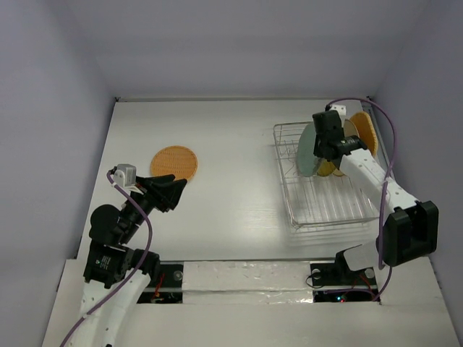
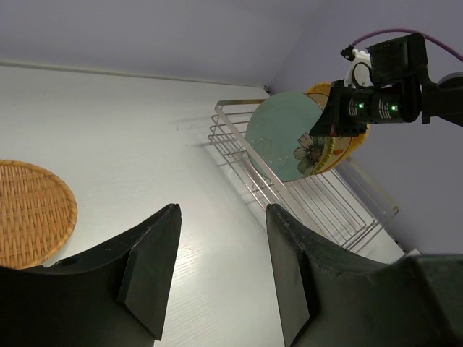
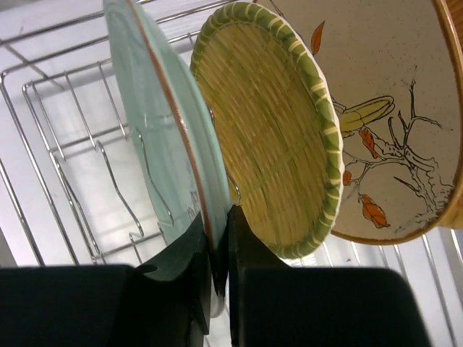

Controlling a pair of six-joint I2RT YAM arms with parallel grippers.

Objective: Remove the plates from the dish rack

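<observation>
Green plate (image 3: 148, 137) in right gripper (image 3: 215, 235)

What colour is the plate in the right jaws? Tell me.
Pale green plate with one flower; best in the left wrist view.

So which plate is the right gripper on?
The pale green plate, leftmost in the rack, left of the yellow-green plate; the right gripper pinches its rim.
</observation>
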